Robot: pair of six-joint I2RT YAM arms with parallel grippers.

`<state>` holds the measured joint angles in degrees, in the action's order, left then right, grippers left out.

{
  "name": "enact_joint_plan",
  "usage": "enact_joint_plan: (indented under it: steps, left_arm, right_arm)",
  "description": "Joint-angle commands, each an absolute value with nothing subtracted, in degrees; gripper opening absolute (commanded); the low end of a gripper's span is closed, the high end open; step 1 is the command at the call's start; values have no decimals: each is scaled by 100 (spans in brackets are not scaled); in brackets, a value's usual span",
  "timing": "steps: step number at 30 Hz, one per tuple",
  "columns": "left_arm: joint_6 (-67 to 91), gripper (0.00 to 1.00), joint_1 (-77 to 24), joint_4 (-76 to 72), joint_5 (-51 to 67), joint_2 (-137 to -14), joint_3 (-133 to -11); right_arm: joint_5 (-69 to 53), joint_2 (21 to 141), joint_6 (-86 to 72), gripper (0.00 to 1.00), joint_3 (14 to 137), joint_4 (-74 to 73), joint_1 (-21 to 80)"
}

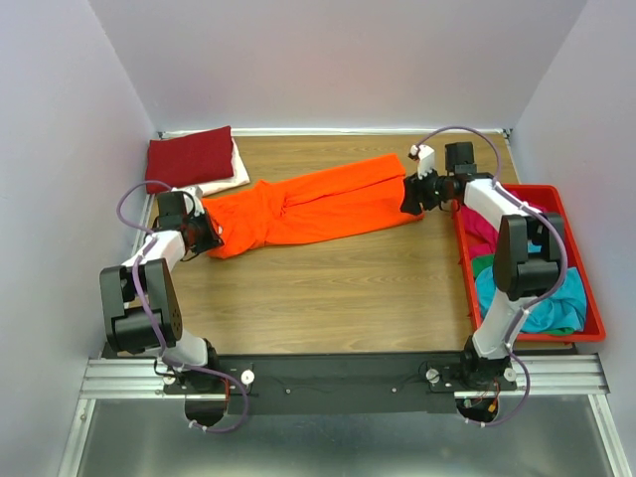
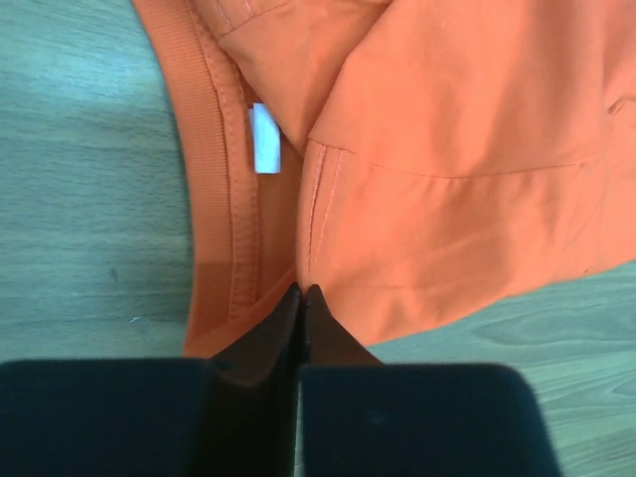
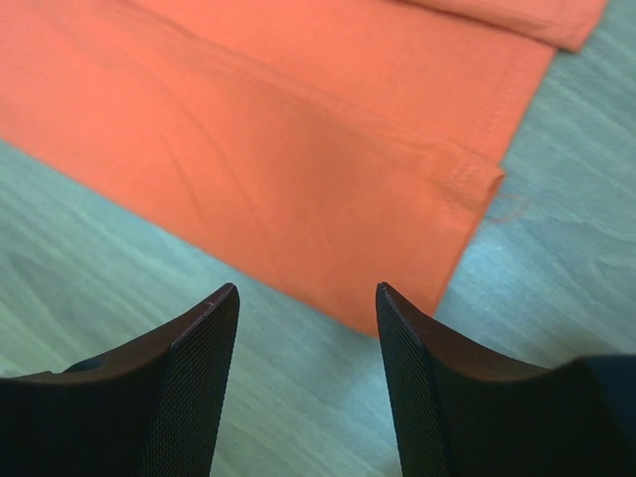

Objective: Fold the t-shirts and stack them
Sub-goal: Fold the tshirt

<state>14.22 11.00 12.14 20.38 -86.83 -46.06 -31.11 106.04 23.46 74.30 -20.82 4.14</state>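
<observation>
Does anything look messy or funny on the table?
Yes. The orange shirt lies slanted across the table, bunched up at its collar end, where the left end effector pinches it. In the red tray, the pink shirt and teal shirt sit in a crumpled heap, not folded.

From where I stand, the left white-and-black jointed arm [image 1: 149, 288] is bent sharply, its elbow low beside its base. Its forearm reaches toward the far left, and its black two-finger claw [image 2: 301, 290] is down low, jaws pressed together on the neck-end edge of the bright orange cloth t-shirt [image 2: 447, 179]. The right white-and-black jointed arm [image 1: 517, 253] stands taller with its forearm reaching out to the far side and angled inward to the left, and its black two-finger claw [image 3: 306, 290] hangs low with the jaws well apart, gripping nothing.
</observation>
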Motion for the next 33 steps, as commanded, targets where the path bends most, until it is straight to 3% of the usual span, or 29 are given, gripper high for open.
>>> enact_joint_plan:
  steps: [1,8,14,28,33]
  left_arm:
    - [1389,0,1090,1195,2109,-8438,-4588]
    - [1389,0,1081,1143,2373,-8244,-4553]
    - [1406,0,1090,1072,2478,-8077,-4474]
    - [1433,0,1081,1020,2566,-7945,-4438]
    - [1433,0,1081,1020,2549,-7919,-4430]
  right_arm:
    - [-2515,10950,1900,63,7952,-2180,378]
    - [-1741,11601,1556,61,8674,-2381,369]
    - [-1459,11716,1512,55,8605,-2584,369]
    - [-1573,11716,1459,46,8253,-2725,369]
    - [-1696,11716,1433,38,8183,-2742,369]
